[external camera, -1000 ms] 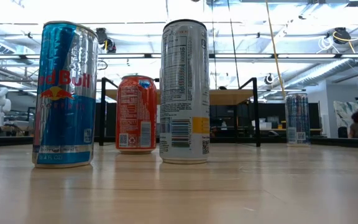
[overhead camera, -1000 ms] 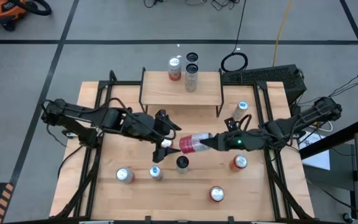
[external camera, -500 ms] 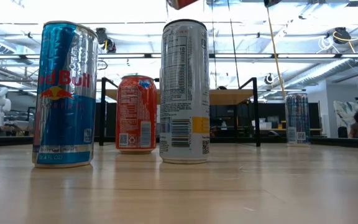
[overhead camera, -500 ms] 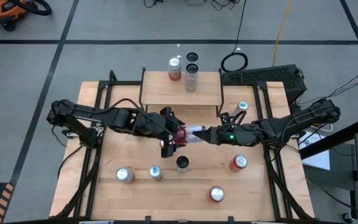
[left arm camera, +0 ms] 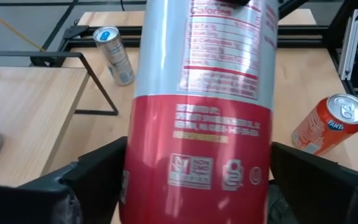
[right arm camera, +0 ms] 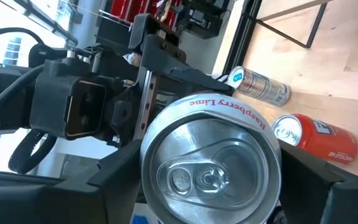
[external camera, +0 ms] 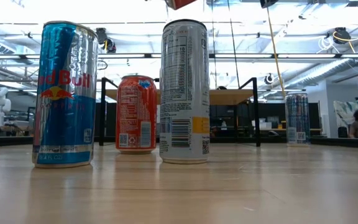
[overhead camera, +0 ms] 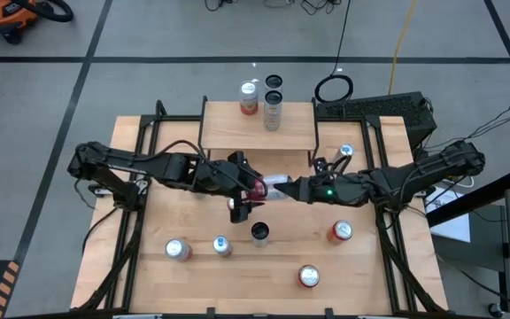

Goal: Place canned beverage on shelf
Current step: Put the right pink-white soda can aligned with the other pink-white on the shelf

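From above, the right gripper (overhead camera: 292,190) is clamped on one end of a red and silver can (overhead camera: 270,188) lying level in the air just in front of the shelf (overhead camera: 257,128), while the left gripper (overhead camera: 247,191) has its fingers spread wide around the other end. The left wrist view shows the can (left arm camera: 201,112) between its dark fingers (left arm camera: 95,174), though whether they touch it I cannot tell. A second ago the left gripper stood clear of the can; half a second ago it was around it, and it has since narrowed slightly.
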Tool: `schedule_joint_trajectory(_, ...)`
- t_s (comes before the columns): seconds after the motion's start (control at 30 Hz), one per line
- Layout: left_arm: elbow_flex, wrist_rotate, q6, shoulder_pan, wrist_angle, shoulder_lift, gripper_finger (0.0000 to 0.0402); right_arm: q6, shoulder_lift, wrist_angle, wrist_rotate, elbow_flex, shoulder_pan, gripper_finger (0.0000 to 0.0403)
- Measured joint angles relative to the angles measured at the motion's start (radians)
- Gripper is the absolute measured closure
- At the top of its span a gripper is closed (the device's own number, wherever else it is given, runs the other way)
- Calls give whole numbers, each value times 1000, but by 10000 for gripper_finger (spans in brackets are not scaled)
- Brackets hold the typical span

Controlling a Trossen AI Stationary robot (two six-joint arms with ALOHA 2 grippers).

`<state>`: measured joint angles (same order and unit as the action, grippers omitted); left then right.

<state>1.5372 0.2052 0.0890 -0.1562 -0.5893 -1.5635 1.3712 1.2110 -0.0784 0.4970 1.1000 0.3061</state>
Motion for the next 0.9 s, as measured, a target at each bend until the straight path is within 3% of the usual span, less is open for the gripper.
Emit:
schedule_joint_trajectory(0.27, 0, -12, 0, 0, -2, 0, 93, 0, 0, 0, -1, 0, 0, 124)
schedule_joint_trajectory(0.57, 0, -34, 1, 0, -1, 8, 98, -42, 0, 24, -2, 0, 3, 121)
schedule_joint_trajectory(0.9, 0, -72, 15, -2, 3, 58, 99, -138, -2, 99, -24, 0, 3, 46)
